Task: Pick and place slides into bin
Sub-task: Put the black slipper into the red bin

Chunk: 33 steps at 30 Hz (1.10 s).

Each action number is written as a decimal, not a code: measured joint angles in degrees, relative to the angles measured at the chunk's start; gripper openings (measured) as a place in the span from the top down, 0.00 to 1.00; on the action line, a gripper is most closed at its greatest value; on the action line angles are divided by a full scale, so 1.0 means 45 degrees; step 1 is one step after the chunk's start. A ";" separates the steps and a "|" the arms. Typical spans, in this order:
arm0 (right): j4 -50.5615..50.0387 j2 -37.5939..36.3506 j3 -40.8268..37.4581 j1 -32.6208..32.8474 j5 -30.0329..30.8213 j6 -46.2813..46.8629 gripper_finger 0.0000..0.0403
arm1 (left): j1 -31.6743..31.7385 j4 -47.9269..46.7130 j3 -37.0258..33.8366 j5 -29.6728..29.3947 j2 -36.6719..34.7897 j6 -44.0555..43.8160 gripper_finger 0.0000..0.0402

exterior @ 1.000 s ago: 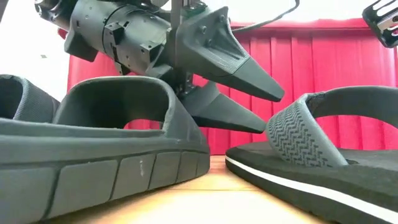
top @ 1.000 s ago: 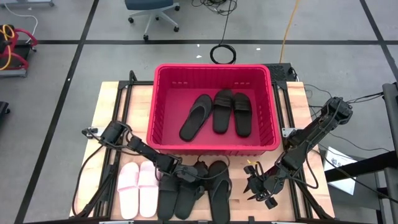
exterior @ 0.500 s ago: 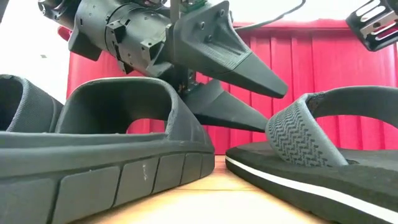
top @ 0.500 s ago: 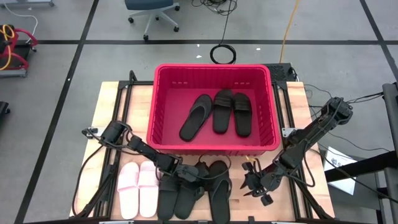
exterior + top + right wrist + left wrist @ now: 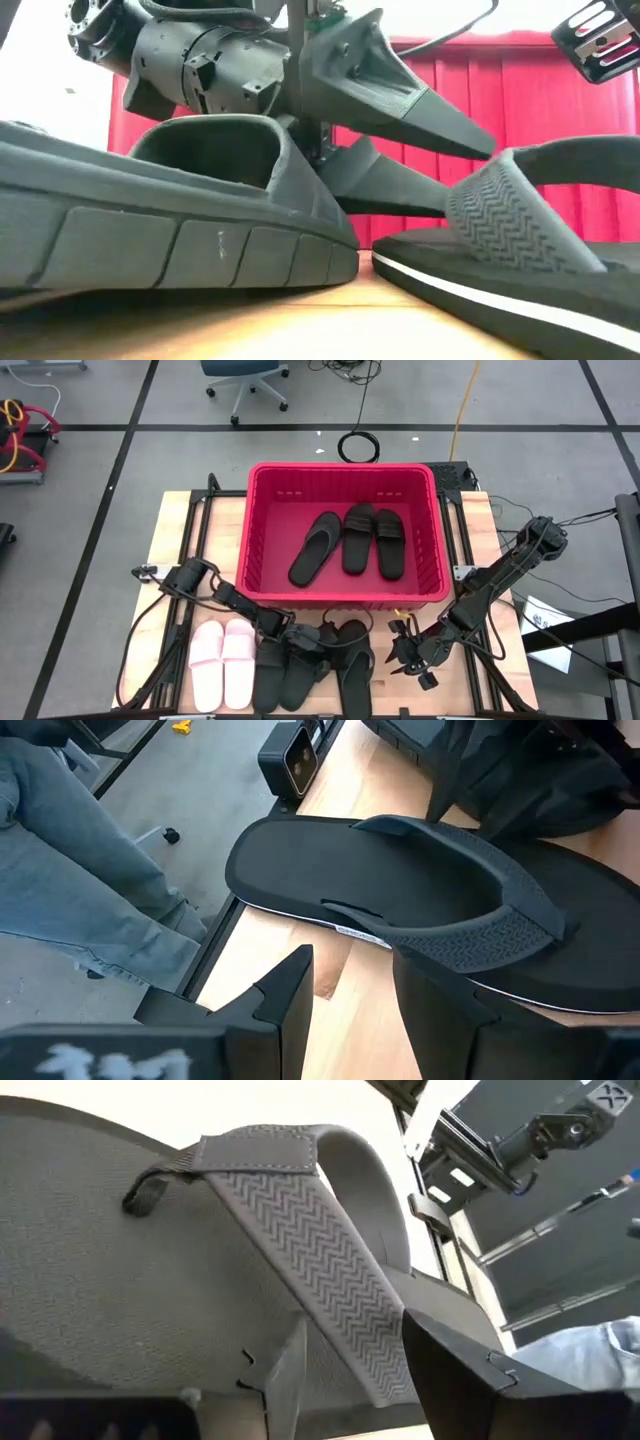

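Observation:
The red bin [image 5: 342, 596] holds three black slides [image 5: 358, 538]. Near the table's front edge lie a pink pair [image 5: 222, 660], a black wide-strap pair [image 5: 285, 675] and a black flip-flop [image 5: 352, 670]. My left gripper [image 5: 475, 165] is open and reaches low over the wide-strap slide [image 5: 180, 250]. Its fingers stand on either side of the flip-flop's patterned strap [image 5: 330, 1270]. My right gripper [image 5: 350, 1010] hangs open above the table to the flip-flop's right, with nothing between its fingers. My left gripper comes slanting down from the table's left, one finger [image 5: 420, 95] above the flip-flop's strap [image 5: 510, 215] and the other [image 5: 395, 185] lower, beside it. Whether either finger touches the strap I cannot tell. The flip-flop lies flat on the table.
The bin's near wall stands just behind the slides on the table. The left arm lies across the wide-strap pair. A person's legs in jeans [image 5: 70, 860] stand past the table's near right corner. Bare wood [image 5: 470, 530] shows right of the bin.
My left gripper has pushed on toward the flip-flop's strap, still open. In the low view the wide-strap slide beneath it has shifted and now looms larger and more tilted.

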 joint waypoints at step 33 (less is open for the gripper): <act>0.4669 0.0005 -0.3496 0.0019 0.0609 0.1272 0.68 | 0.0137 0.0209 -0.0015 0.0030 0.0019 0.0148 0.57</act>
